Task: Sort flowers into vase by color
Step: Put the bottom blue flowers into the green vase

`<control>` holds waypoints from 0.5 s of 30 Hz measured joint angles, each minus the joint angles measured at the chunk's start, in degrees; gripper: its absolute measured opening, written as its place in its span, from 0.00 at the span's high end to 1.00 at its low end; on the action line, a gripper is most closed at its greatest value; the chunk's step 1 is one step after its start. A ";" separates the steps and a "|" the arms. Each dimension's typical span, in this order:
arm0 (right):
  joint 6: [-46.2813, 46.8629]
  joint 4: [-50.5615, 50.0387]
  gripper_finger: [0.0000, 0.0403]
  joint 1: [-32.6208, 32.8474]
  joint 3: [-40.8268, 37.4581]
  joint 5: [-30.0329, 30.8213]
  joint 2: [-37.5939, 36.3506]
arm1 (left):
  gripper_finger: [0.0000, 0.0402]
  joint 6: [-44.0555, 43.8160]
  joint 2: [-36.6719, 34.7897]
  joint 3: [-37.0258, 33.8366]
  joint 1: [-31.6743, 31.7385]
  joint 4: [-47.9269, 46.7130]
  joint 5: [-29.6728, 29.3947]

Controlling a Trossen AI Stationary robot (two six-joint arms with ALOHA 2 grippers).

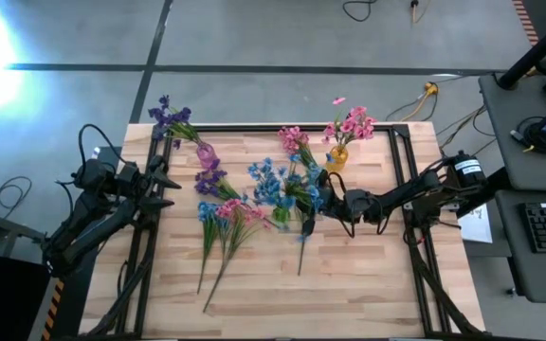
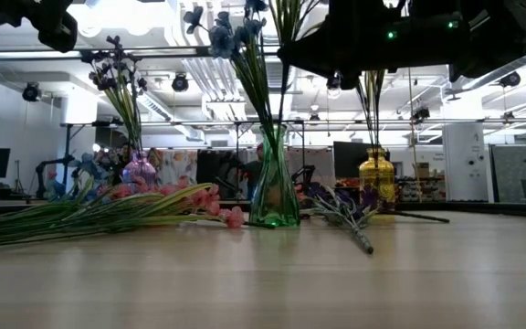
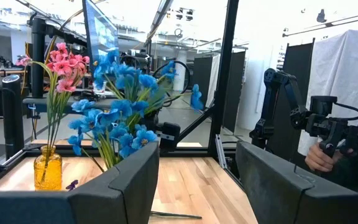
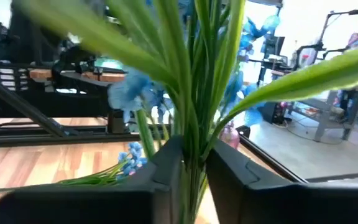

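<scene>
Blue flowers (image 1: 269, 184) stand in a green glass vase (image 2: 274, 190) at the table's middle. My right gripper (image 1: 322, 202) reaches in from the right and is shut on their stems above the vase. Purple flowers (image 1: 171, 117) stand in a purple vase (image 1: 207, 154) at the far left. Pink flowers (image 1: 353, 124) stand in a yellow vase (image 1: 337, 157). Loose pink and blue sprigs (image 1: 227, 220) lie flat on the table, a purple sprig (image 1: 210, 180) beside them. My left gripper (image 1: 164, 180) hovers open at the table's left edge, holding nothing. My right gripper pinches the bundle of green stems (image 4: 193, 163) between its two fingers (image 4: 164, 177), below the blossoms. The fingers come in about level from the table's right side and lie across the stems. The stems stand upright, their lower ends in the green vase.
Another pink sprig (image 1: 293, 140) lies near the far edge, and a single stem (image 1: 302, 248) lies nearer the front. A black frame (image 1: 404, 189) borders the table. Beyond the table a person's hand (image 3: 319, 157) holds a controller. Bare wood (image 1: 349, 284) spans the near side.
</scene>
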 joint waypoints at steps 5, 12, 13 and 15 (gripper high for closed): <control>0.10 -0.28 0.70 0.00 0.00 0.27 0.00 | 0.50 0.00 0.00 0.00 0.00 0.00 0.00; 4.67 -5.17 0.55 0.15 0.02 0.27 -0.01 | 0.50 0.00 0.00 0.00 0.00 0.01 0.00; 5.59 -5.78 0.54 0.15 0.02 0.28 -0.02 | 0.50 0.00 0.00 0.00 0.00 0.00 0.00; 7.08 -7.00 0.51 0.15 0.02 0.27 -0.04 | 0.50 0.00 0.00 0.00 0.00 0.02 0.01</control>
